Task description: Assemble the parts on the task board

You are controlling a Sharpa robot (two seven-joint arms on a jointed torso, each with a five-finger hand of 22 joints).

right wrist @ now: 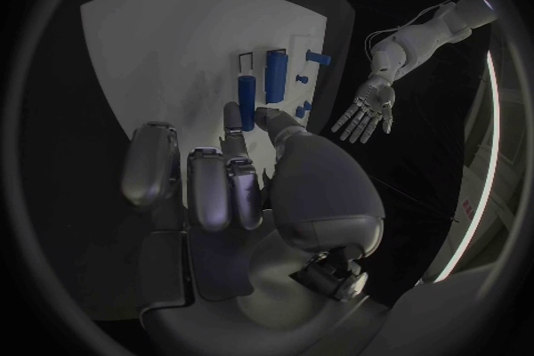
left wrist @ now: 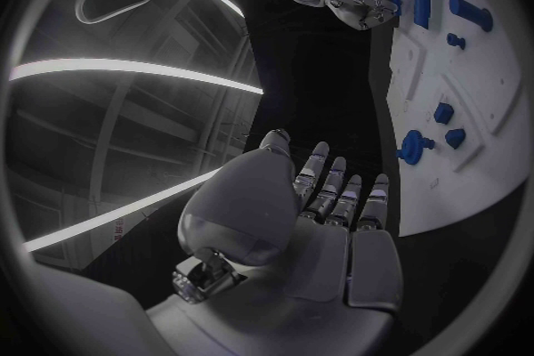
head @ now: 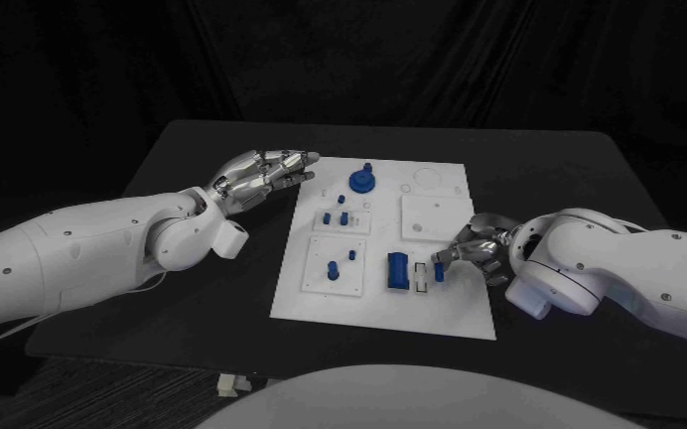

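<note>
Two hands: I see both over the black table (head: 187, 151), one at each side edge of the white task board (head: 444, 305).
Left hand: my left hand (head: 262, 179) hovers beside the board's far left corner, fingers stretched out and slightly apart, palm bare, grasping nothing; the left wrist view shows the same flat, released hand (left wrist: 323, 222) just off the board's edge.
Right hand: my right hand (head: 477, 248) sits at the board's right edge, near side, and pinches a small blue peg (head: 438, 271) between thumb and a fingertip; in the right wrist view the peg (right wrist: 246, 94) stands upright just past the fingertips (right wrist: 232, 118).
Peg position: it is just beside a narrow slot outline and a larger blue block (head: 397, 270) on the board; I cannot tell whether its lower end touches the board.
Other parts: a round blue knob (head: 362, 181) stands near the far edge, and smaller blue pieces (head: 340, 217) sit on square plates toward the left side.
Board: it lies flat in the middle of the table.
</note>
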